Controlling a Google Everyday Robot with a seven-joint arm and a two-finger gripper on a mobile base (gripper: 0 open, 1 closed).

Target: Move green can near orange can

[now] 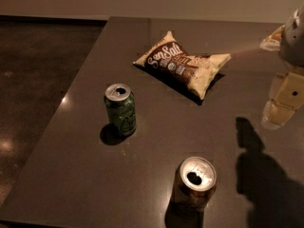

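Two cans are standing apart on the dark worktop [156,141]: dark green soda can [120,109] left, coppery orange can [194,184] front. Our pincer [284,101] is hovering right, wide open; reaching, we are risking toppling one.

green can [120,110] L-rear of orange can [194,184] — pincer [280,106] far R

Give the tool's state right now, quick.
The tool is at the right edge, apart from the green can and orange can; it is fully open.
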